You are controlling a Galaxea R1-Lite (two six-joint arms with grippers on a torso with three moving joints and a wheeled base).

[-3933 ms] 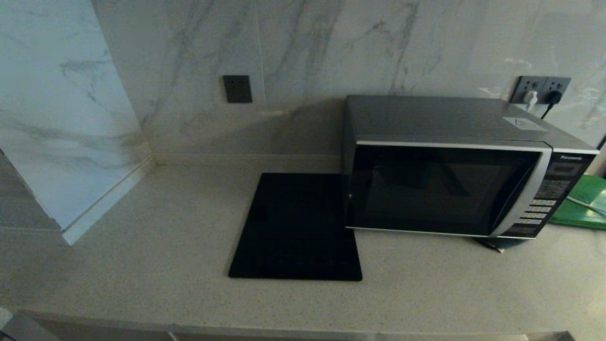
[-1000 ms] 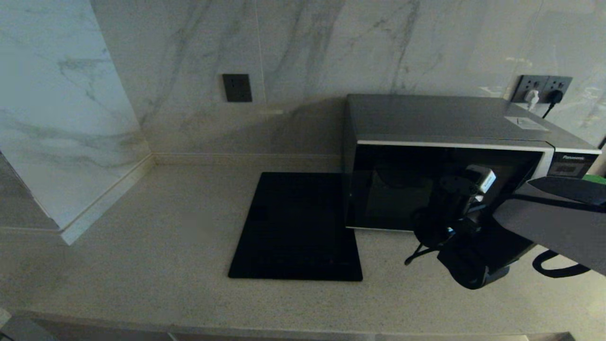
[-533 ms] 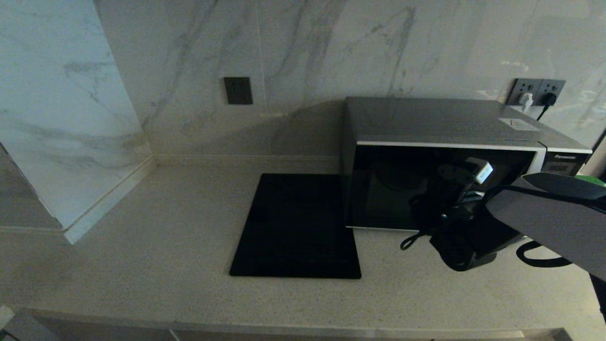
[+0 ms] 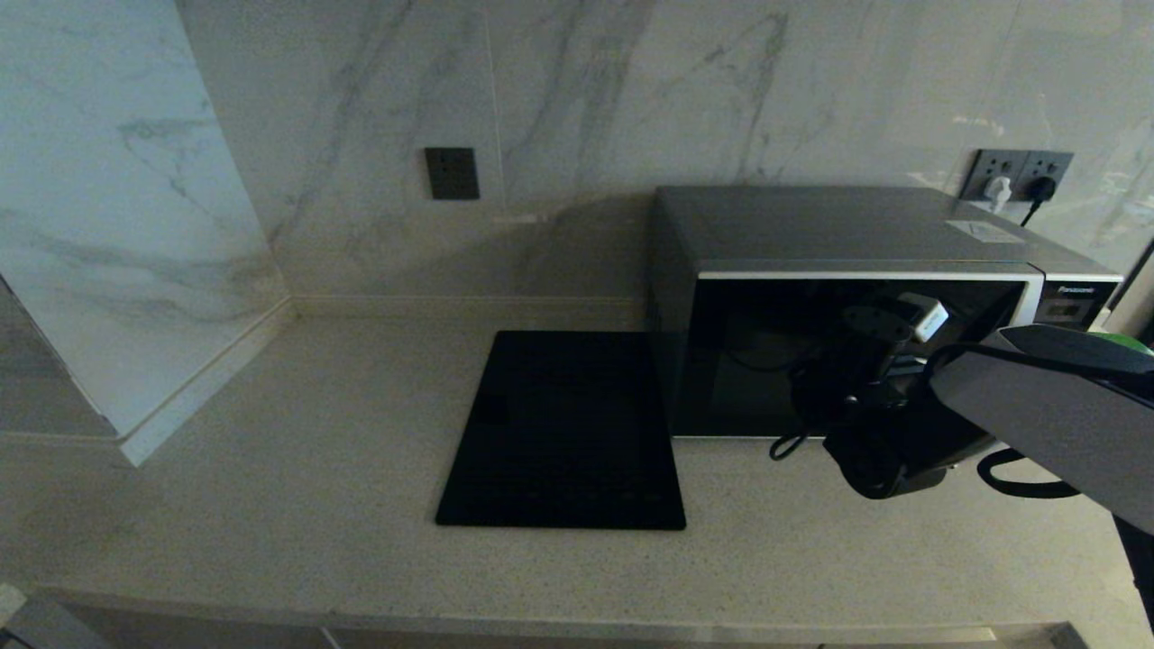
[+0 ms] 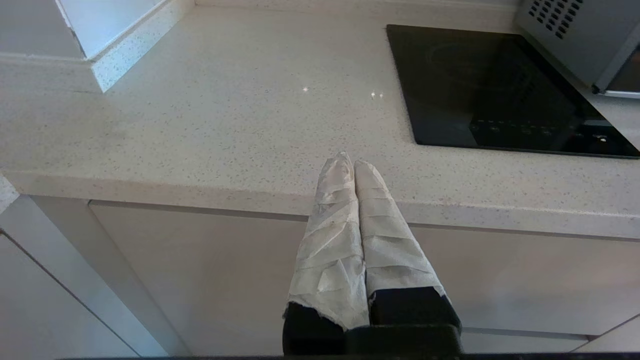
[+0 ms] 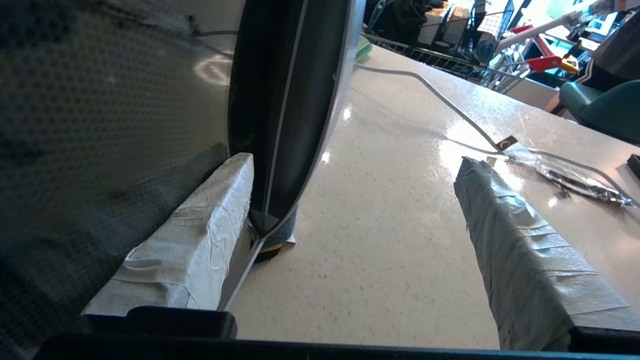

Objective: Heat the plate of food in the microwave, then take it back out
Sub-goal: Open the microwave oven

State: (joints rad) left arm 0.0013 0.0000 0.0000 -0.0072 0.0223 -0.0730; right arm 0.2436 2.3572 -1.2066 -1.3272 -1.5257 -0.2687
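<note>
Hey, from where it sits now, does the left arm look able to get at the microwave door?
Probably not as it sits. The left tool hangs shut below the counter edge, apart from the microwave, with the black cooktop between. The right tool is already at the door edge.

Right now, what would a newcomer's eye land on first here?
The dark grey Panasonic microwave at the counter's right, its black glass door still shut. The right tool is open, one taped finger hooked behind the door's handle. Left of it a flat black induction hob lies on the speckled countertop.
</note>
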